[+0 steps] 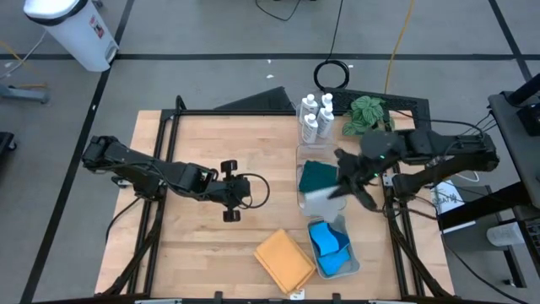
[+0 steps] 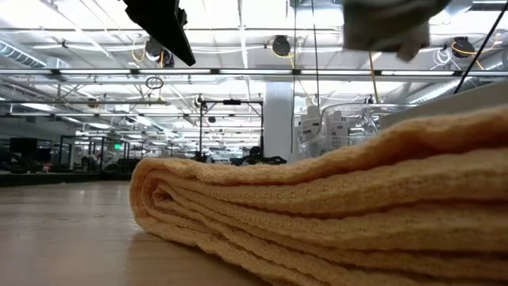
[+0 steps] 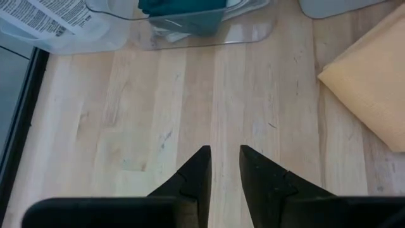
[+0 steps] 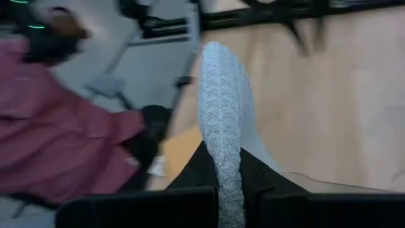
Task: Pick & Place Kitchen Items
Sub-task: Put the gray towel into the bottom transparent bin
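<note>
My right gripper (image 4: 231, 183) is clamped on the soft, light, knitted grey folded cloth (image 4: 221, 114), raised above the clear plastic bin (image 1: 302, 156). It droops; grip its folded edge. Left gripper (image 3: 223, 174) idles, slightly apart.

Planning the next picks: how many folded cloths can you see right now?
3. The orange cloth lies on the table's near edge, the teal cloth sits in the clear bin, and the grey cloth hangs from the right tool. More may be hidden.
</note>
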### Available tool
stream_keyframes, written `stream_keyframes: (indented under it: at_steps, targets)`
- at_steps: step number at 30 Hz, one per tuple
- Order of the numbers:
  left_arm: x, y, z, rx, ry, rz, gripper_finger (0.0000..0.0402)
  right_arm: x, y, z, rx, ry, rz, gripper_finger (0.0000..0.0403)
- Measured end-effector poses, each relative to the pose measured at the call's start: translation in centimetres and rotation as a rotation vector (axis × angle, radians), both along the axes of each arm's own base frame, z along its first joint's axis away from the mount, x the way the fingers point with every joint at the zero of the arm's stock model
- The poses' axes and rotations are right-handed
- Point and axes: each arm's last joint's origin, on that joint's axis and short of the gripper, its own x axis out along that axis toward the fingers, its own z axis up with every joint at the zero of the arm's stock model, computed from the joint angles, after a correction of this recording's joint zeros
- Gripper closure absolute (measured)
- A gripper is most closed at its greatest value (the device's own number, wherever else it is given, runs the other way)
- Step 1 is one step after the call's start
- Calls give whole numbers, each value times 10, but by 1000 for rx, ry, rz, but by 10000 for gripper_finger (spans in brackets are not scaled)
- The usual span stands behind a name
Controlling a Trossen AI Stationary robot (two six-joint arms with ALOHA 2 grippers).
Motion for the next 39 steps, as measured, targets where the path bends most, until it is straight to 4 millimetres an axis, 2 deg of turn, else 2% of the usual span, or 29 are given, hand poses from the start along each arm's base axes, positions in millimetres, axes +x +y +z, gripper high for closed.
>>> stream_keyframes:
  at_steps: [2, 5, 8, 11, 14, 20, 30, 39]
  targets:
    - [0, 0, 0, -1, 0, 2, 316, -4, 8, 1, 23, 6, 34, 402]
    - [0, 0, 0, -1, 0, 2, 316, -5, 19, -8, 41, 44, 52, 402]
    - [0, 0, 0, -1, 0, 3, 316, -2, 27, -24, 38, 78, 34, 403]
    - [0, 0, 0, -6, -2, 10, 316, 2, 27, -47, -23, 120, -37, 403]
    - [0, 0, 0, -12, -5, 18, 316, 5, 18, -66, -117, 153, -120, 402]
    - [0, 0, 0, -21, -8, 30, 316, 9, -5, -87, -264, 176, -254, 402]
    - [0, 0, 0, -26, -9, 36, 316, 11, -41, -109, -370, 195, -325, 402]
    - [0, 0, 0, -26, -9, 36, 316, 9, -72, -150, -397, 198, -429, 402]
